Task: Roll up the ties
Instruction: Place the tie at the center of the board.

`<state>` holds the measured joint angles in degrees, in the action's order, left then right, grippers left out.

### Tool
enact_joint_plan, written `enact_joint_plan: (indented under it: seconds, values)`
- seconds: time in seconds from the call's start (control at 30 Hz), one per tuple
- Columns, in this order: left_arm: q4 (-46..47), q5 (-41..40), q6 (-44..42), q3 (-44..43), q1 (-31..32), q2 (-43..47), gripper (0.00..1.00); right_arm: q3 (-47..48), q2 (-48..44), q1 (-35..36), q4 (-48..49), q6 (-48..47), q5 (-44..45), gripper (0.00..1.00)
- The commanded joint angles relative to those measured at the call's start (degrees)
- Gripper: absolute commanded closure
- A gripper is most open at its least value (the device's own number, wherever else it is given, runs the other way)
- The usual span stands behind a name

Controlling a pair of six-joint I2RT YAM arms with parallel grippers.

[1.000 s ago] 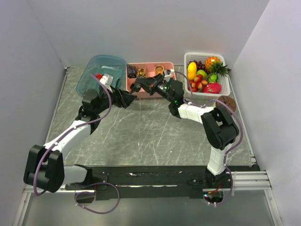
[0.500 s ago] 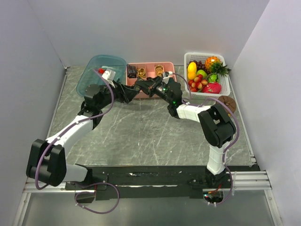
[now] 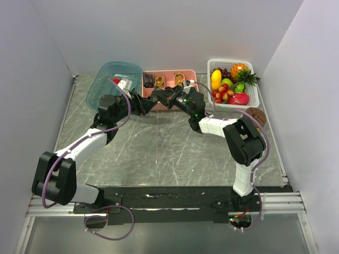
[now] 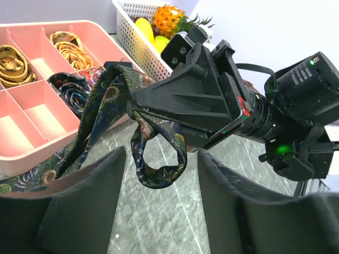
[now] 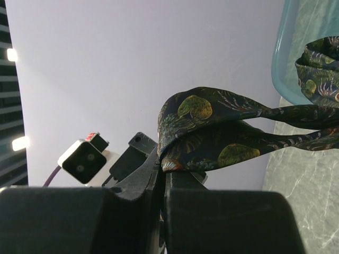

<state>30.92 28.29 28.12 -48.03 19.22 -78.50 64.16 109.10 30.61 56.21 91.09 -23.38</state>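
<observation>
A dark tie (image 4: 114,90) with a leafy pattern hangs above the table in front of the pink tray (image 3: 169,71). My right gripper (image 5: 163,172) is shut on a fold of the tie (image 5: 222,143). A loop of it droops from the right gripper (image 4: 135,103) and its long end trails down to the left. My left gripper (image 4: 161,156) is open, and the loop's bottom hangs just between its fingertips without touching them. In the top view the left gripper (image 3: 144,104) and right gripper (image 3: 156,97) meet at the tray's front edge.
The pink tray (image 4: 79,26) holds gold rolled ties (image 4: 69,45) and a navy coil (image 4: 69,84). A teal bin (image 3: 114,79) stands to its left and a white fruit basket (image 3: 230,61) to its right. A brown round object (image 3: 255,114) lies beside the right arm.
My left arm has reached forward and right towards the right gripper, and its jaws have narrowed somewhat. The right gripper stayed in place and kept its hold on the tie.
</observation>
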Motion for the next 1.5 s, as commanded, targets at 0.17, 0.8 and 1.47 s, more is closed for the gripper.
enact_joint_plan:
  seconds: [0.17, 0.8, 1.47]
  values:
    - [4.1, -0.4, 1.9, -3.9, 0.2, -2.6, 0.75, 1.3, -1.0, 0.4, 2.9, -0.4, -0.9, 1.0]
    - [-28.5, -2.0, -2.2, -36.9, 0.2, 0.9, 0.99, -2.7, -8.9, -4.7, 3.8, -6.4, -8.2, 0.22]
    - [-11.2, 23.6, 32.2, -94.3, 11.6, -32.0, 0.99, -8.5, -65.8, -13.5, -55.9, -59.4, 14.8, 0.01]
